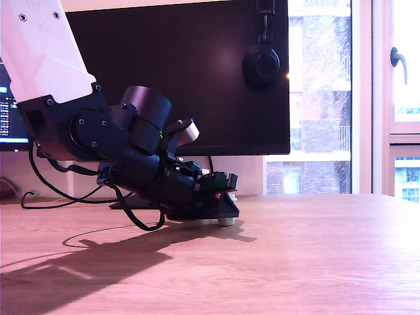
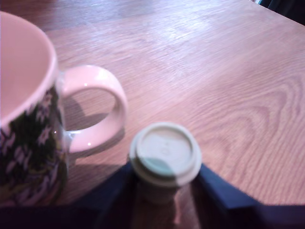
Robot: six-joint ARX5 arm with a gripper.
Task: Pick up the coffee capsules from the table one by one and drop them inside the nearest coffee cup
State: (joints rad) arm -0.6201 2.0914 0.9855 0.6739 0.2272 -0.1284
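Closest to wrist cam: small pale grey-green tapered coffee capsule w/ whitish flat rim [image 2: 165, 155], rim facing the lens, sat between two dark blurred fingers [image 2: 224, 191] of the hand [image 2: 164, 198]. Fingers set narrower than the rim, one each side; contact w/ capsule body not discernible — blur and shadow hide it, so grip can't be confirmed. Just beside the capsule, white ceramic mug w/ white loop handle and dark green leafy print [image 2: 28, 124]; handle turned toward the capsule, near but apart from it. Mug upright, pale inside, partly cut off by frame edge. Both on wide light-brown wood-grain counter [image 2: 228, 81].

Exterior view: black hand [image 1: 220, 207] tilted down low over the counter [image 1: 295, 262], arm's white upper link [image 1: 39, 49] coming in from the exterior view's left. Pale capsule [image 1: 226, 221] peeking out under the hand's tip, resting at counter level w/ shadow below. Mug not visible here, prob. hidden behind arm. Black cables [image 1: 79, 197] looping from arm onto counter. Behind: large dark monitor [image 1: 197, 65], black headphones [image 1: 261, 64] hung at its upper edge, window w/ white frame [image 1: 367, 98] at the exterior view's right, small lit screen sliver [image 1: 8, 111] at far left.
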